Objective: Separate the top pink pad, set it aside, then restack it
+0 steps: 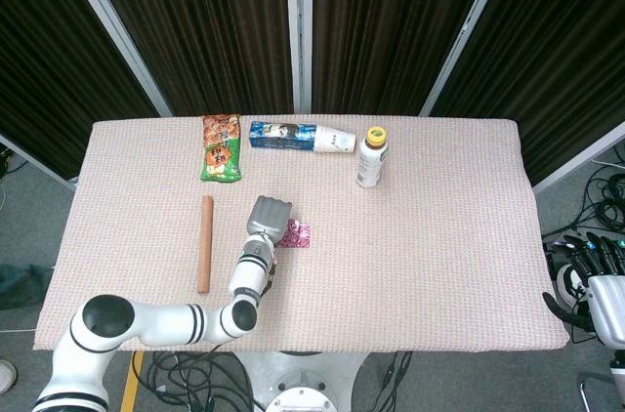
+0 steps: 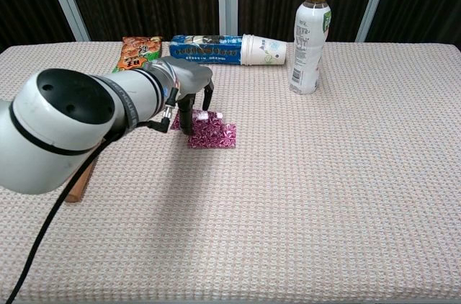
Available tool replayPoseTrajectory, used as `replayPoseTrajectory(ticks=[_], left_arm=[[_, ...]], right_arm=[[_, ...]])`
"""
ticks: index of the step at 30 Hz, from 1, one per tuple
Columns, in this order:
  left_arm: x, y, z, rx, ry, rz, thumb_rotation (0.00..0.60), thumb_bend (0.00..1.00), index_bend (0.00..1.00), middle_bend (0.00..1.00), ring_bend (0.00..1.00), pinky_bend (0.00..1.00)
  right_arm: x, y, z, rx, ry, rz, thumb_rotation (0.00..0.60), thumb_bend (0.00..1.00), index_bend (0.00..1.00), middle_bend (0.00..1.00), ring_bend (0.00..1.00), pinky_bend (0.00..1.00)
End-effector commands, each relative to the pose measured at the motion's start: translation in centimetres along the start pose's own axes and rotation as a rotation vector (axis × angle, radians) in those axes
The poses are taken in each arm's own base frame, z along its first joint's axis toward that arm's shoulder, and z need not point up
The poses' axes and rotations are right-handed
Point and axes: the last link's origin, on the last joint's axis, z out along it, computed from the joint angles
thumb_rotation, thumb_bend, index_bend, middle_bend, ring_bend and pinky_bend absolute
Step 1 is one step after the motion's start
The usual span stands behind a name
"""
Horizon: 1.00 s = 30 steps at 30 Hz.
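Left hand (image 2: 189,95) grasps 1 pink patterned pad (image 2: 205,119) over 2nd pink pad (image 2: 216,135), table centre-left; right hand (image 1: 591,280) off far right, released.

The head camera looks steeply down from high up on the whole table (image 1: 439,266); the chest camera sits low and close, facing across the same tabletop.

- Table (image 1: 449,266) has a pinkish woven cover
- Snack bag (image 1: 221,147), blue box (image 1: 281,134) and tipped paper cup (image 1: 334,141) at 12 o'clock
- Bottle (image 1: 370,158) upright, roughly 1 o'clock
- Wooden rod (image 1: 205,242) at 9 o'clock
- Pink pad (image 2: 215,135) mid-table
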Motion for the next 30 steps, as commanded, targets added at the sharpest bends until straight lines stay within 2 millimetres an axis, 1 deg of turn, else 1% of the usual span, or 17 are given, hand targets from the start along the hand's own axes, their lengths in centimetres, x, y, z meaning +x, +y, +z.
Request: replayPoseTrajectory(ticks=[1, 5, 15, 30], left_arm=[[-0.2, 0.8, 0.0, 0.007, -0.007, 0.011, 0.600, 0.25, 0.45, 0.91, 0.89, 0.97], [-0.2, 1.4, 0.2, 0.027, -0.010, 0.012, 0.600, 0.25, 0.45, 0.91, 0.89, 0.97], [-0.4, 1.9, 0.7, 0.071, -0.043, 0.004, 0.600, 0.25, 0.45, 0.91, 0.89, 0.97], [-0.4, 3.3, 0.8, 0.063, -0.050, -0.004, 0.600, 0.25, 0.44, 0.91, 0.89, 0.97]], right_arm=[[-0.1, 0.0, 0.0, -0.001, -0.002, 0.000, 0.528, 0.17, 0.21, 0.13, 0.00, 0.00], [-0.1, 0.1, 0.1, -0.003, -0.006, 0.001, 0.531, 0.16, 0.21, 0.13, 0.00, 0.00], [-0.2, 0.3, 0.1, -0.009, -0.006, 0.003, 0.526, 0.17, 0.21, 0.13, 0.00, 0.00], [-0.2, 0.7, -0.2, -0.023, -0.008, 0.004, 0.525, 0.17, 0.21, 0.13, 0.00, 0.00]])
